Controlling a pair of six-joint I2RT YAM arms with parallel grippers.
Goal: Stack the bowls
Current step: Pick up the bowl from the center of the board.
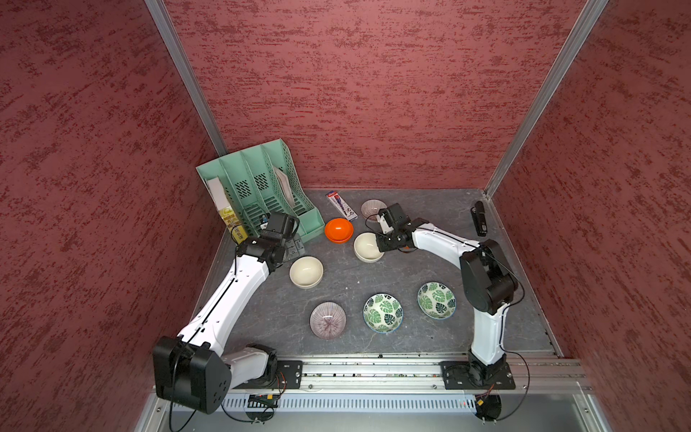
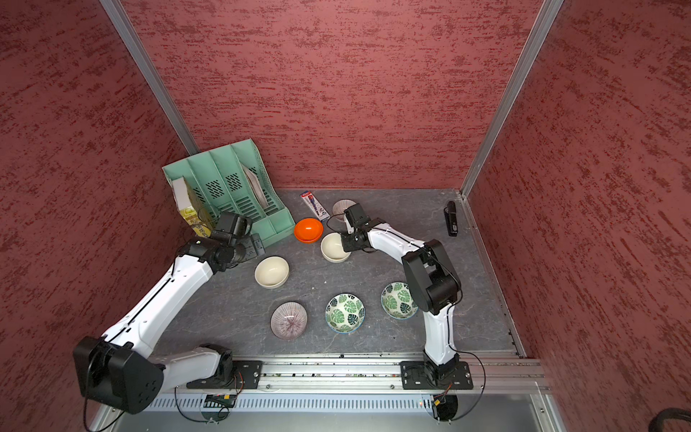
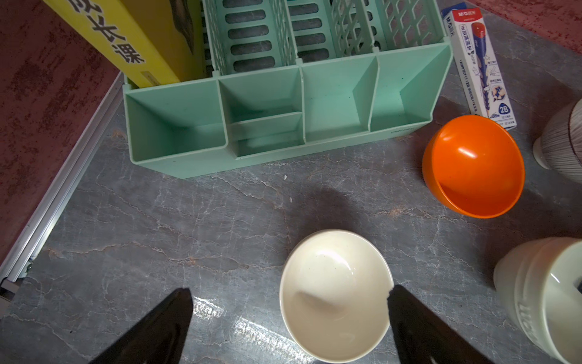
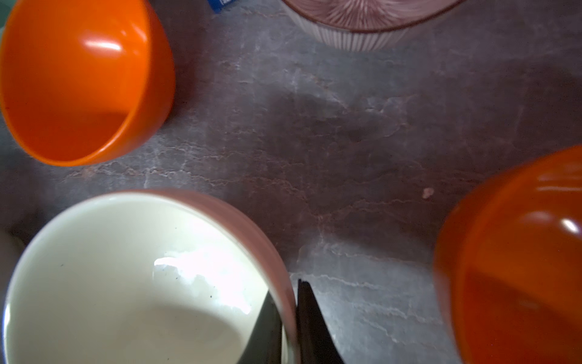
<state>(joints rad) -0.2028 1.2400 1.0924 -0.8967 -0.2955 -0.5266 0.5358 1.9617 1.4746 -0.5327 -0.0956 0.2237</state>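
The cream bowl (image 1: 368, 247) sits just beyond the middle of the tabletop (image 1: 411, 269), toward 12 o'clock. The right tool (image 4: 285, 288) is clamped on its rim at the 3 o'clock side, one finger inside the wall and one outside. Whether the bowl has left the surface I cannot tell. It looks like glazed pottery: stiff, fairly weighty for its size, slick and liable to chip. The rim is the sensible place to take it, yet a pinch on one side will likely let it hang tilted, so a firm hold and a gentle lowering seem wise.

Its match, the second cream bowl (image 1: 306, 272), stands at 8 o'clock from it. The left tool (image 3: 288, 291) hovers there with its fingers wide apart, holding nothing. An orange bowl (image 1: 338, 230) is just beside the held one at 10 o'clock, a lined bowl (image 1: 373, 209) is at 12, and a leaf bowl (image 1: 383, 312) is well apart at 6.

The right wrist view shows the pinch itself, and a second orange bowl (image 4: 519, 258) that the right arm all but covers in both top views. The left wrist view shows the second cream bowl lying between the spread fingers, close to one of them. Only the top views give the whole spread.
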